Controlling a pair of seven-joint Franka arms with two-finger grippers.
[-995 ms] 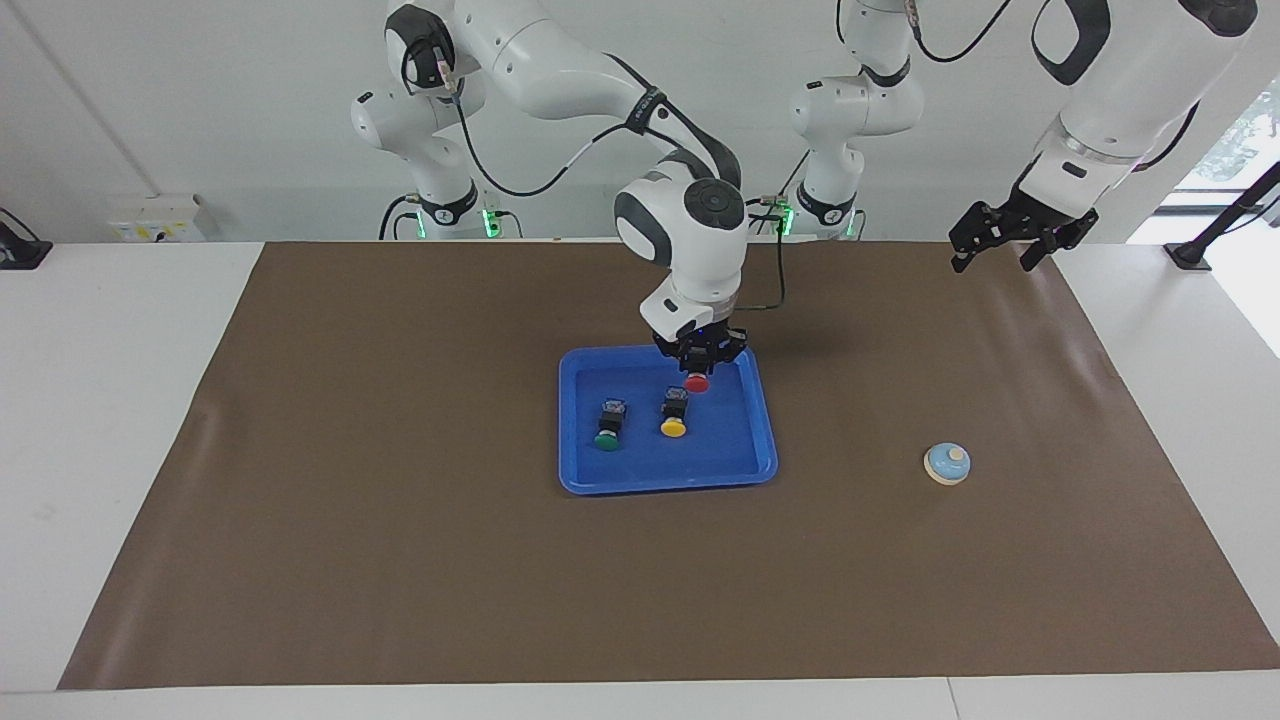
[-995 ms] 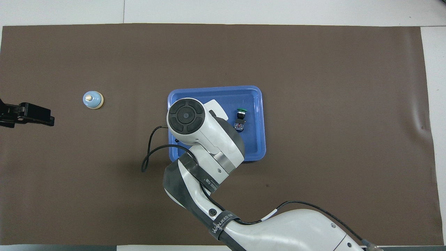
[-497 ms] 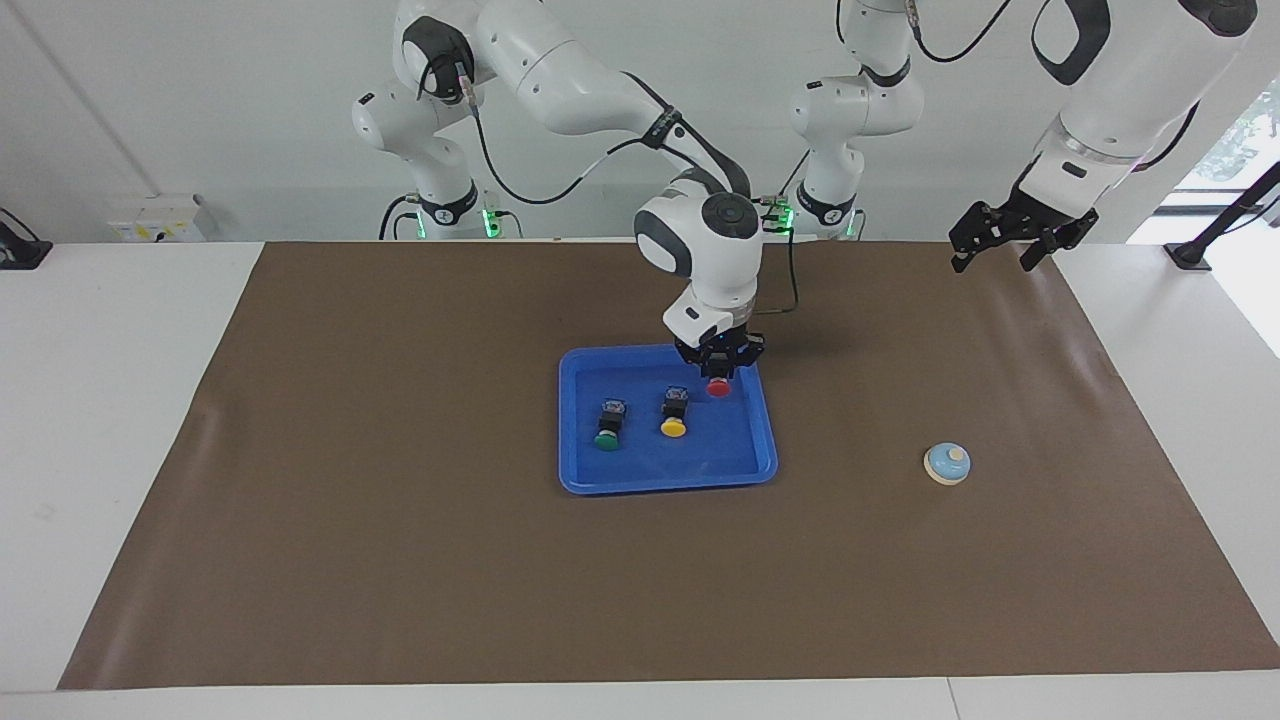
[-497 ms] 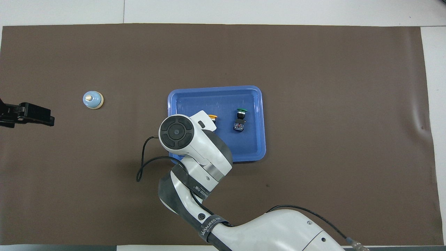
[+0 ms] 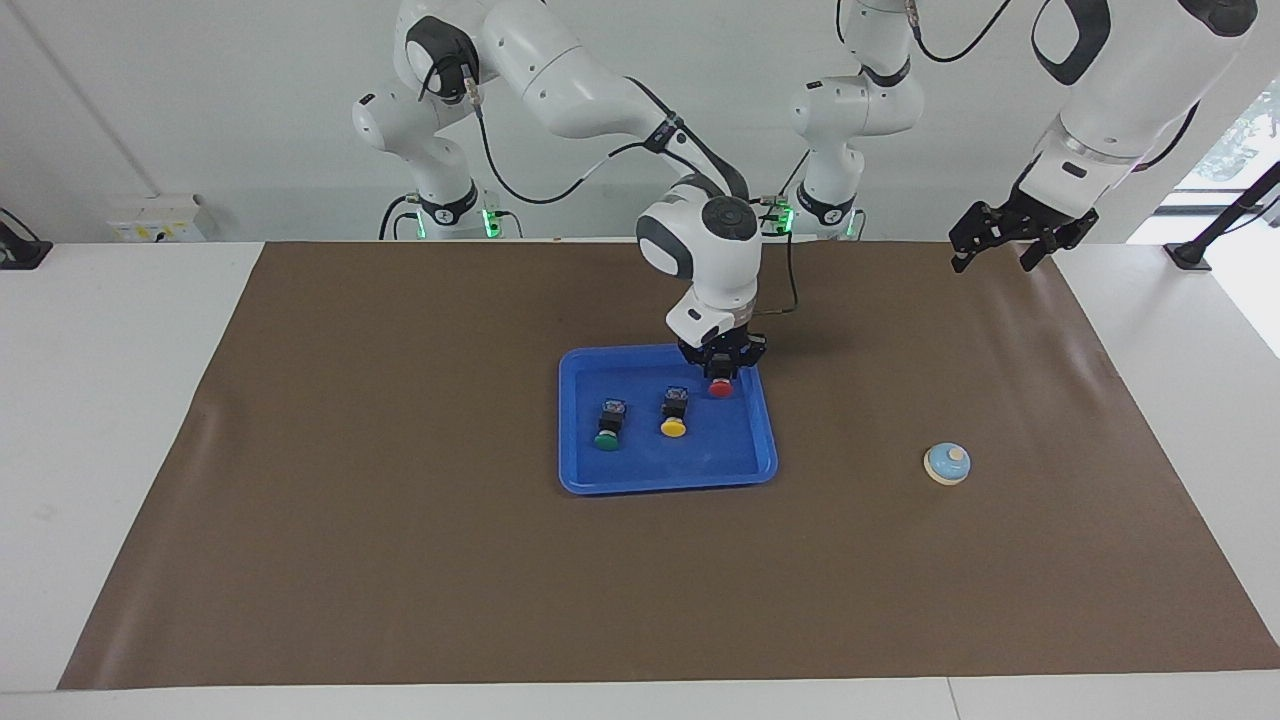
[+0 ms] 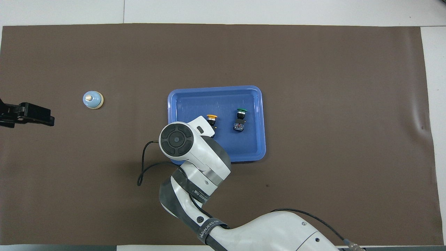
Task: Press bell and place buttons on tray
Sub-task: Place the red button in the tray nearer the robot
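The right gripper point(image 5: 722, 372) has carried the red button point(image 5: 721, 388) from mid-tray toward the tray's point(image 5: 668, 474) corner nearest the robots, at about two o'clock in the facing view, and lowered it inside the rim. Whether its fingers remain clamped on the button or have begun parting cannot be told. The yellow button point(image 5: 674, 424) and green button point(image 5: 606, 438) lie side by side at the tray's centre. So all three look delivered. The bell point(image 5: 947, 463) stands well apart at three o'clock, toward the left arm's end. The left gripper point(image 5: 1004, 240) waits aloft, fingers apart.
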